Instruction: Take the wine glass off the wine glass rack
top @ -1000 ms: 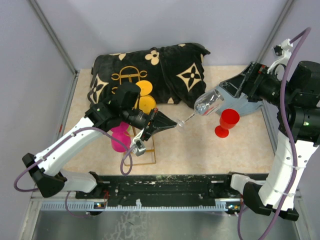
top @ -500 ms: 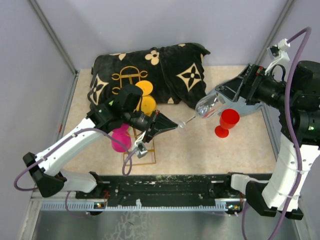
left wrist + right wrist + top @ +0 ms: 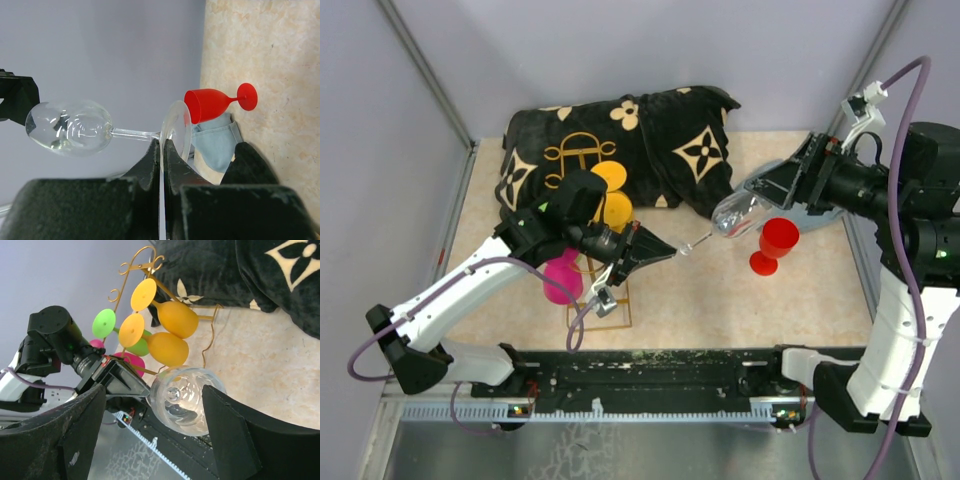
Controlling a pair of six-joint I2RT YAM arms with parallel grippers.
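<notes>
A clear wine glass (image 3: 732, 214) hangs sideways in the air over the table, off the gold wire wine glass rack (image 3: 628, 305). My left gripper (image 3: 667, 251) is shut on the rim of its round foot (image 3: 178, 129), and the stem points right toward the bowl (image 3: 70, 127). My right gripper (image 3: 154, 392) stands open with one finger on each side of the bowl (image 3: 187, 401). A gap shows beside the left finger (image 3: 85, 415); the right finger (image 3: 225, 425) is close to the glass. The rack's scroll ends (image 3: 145, 259) rise behind.
Orange glasses (image 3: 170, 317), a green one (image 3: 103, 323) and a pink one (image 3: 558, 278) hang on the rack. A red glass (image 3: 775, 245) stands on the table under the right wrist, next to a pale blue cloth (image 3: 217, 145). A black floral cloth (image 3: 650, 135) lies at the back.
My right gripper's fingers have drawn in a little around the bowl and the right wrist has shifted slightly. The left gripper and the glass have hardly moved.
</notes>
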